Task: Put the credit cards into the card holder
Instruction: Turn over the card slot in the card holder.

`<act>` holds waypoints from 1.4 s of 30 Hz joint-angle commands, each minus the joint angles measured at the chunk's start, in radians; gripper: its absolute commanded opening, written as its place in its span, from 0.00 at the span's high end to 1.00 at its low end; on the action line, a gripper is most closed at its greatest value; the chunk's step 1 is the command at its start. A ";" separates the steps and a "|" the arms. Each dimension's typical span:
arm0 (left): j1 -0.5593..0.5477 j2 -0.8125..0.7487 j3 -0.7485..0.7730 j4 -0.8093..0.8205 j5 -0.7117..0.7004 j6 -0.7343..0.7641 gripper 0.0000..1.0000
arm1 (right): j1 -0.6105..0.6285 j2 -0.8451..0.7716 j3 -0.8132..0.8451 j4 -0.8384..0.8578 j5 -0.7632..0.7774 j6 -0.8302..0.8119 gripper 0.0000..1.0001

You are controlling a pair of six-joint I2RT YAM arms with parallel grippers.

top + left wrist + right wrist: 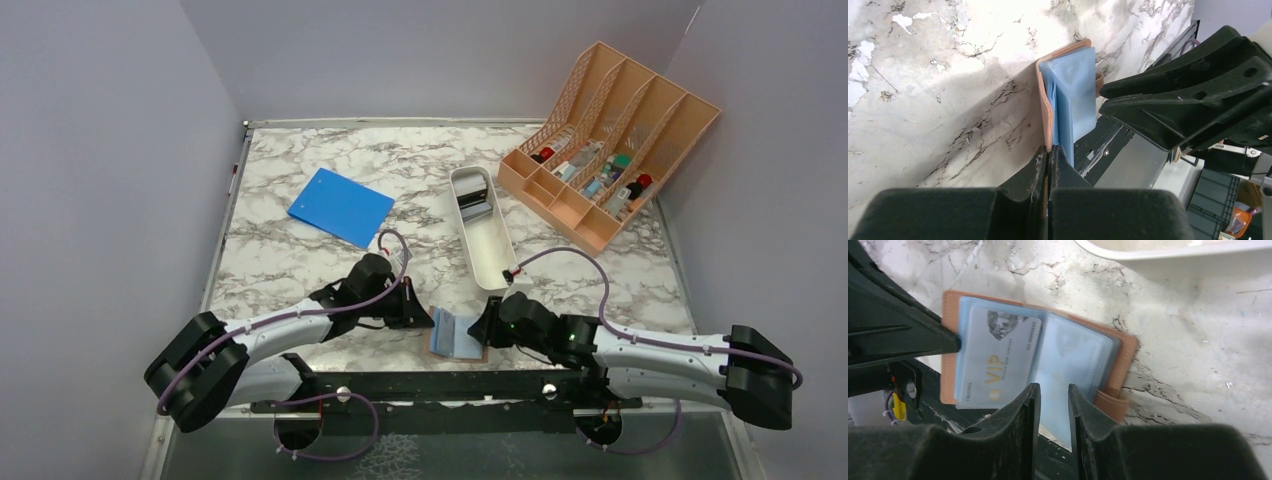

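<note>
Right wrist: rectangular tan leathery card holder (pixel 1073 347)

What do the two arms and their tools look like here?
The left arm and right arm have white links between bulky black joints, with a purple cable looped along each. The left tool and right tool are matte black, with two tapering fingers each.

A robot test cell: marble-print bench (pixel 300 260) boxed by plain grey walls (pixel 100 150), two arms (pixel 280 325) bolted at six o'clock.
</note>
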State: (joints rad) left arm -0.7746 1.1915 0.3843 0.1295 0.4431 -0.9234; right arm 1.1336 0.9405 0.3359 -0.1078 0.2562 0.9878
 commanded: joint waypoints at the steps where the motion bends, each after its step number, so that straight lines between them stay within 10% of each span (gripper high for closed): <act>1: -0.006 -0.066 0.050 -0.072 -0.045 0.025 1.00 | 0.008 0.000 0.016 -0.050 0.046 0.010 0.70; 24: -0.022 -0.017 0.101 -0.011 0.052 0.011 1.00 | 0.007 0.207 -0.038 0.138 -0.020 0.014 0.73; 42: -0.028 0.007 0.159 -0.167 -0.063 0.066 1.00 | 0.008 -0.049 -0.006 -0.098 0.113 0.040 0.59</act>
State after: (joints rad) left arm -0.7990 1.2098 0.5095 0.0063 0.4259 -0.8822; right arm 1.1336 0.9348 0.3222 -0.1268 0.2966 1.0130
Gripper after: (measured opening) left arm 0.014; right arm 0.396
